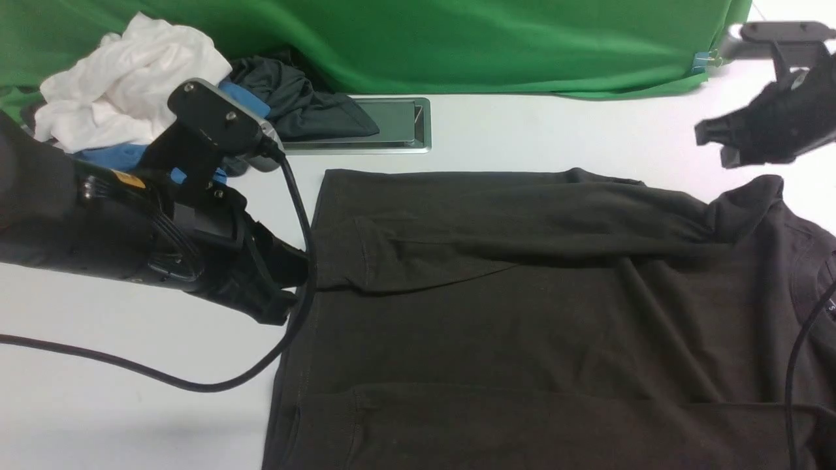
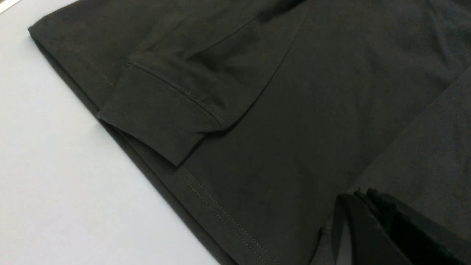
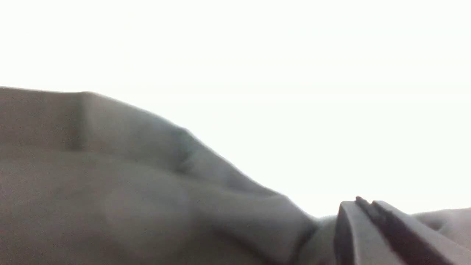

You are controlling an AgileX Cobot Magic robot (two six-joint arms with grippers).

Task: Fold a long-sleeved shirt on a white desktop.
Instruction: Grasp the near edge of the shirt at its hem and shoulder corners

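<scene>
The long-sleeved shirt [image 1: 522, 307] lies flat on the white desktop [image 1: 555, 130], hem to the left and collar [image 1: 751, 196] to the right. One sleeve is folded across its body, with the cuff [image 2: 162, 117] near the hem. A second sleeve lies along the near edge. A bit of white logo shows at the right edge. My left gripper [image 1: 295, 286] [image 2: 362, 193] is shut and empty, at the hem beside the cuff. My right gripper [image 1: 718, 143] [image 3: 362, 201] hangs above the desktop just behind the collar, shut on nothing; its view is blurred.
White, blue and dark grey garments [image 1: 130, 85] are piled at the back left, next to the silver cable hatch [image 1: 392, 127]. A green backdrop [image 1: 457, 39] closes the far side. Black cables trail over the desk at the left [image 1: 130, 372] and over the shirt at the right [image 1: 793, 365].
</scene>
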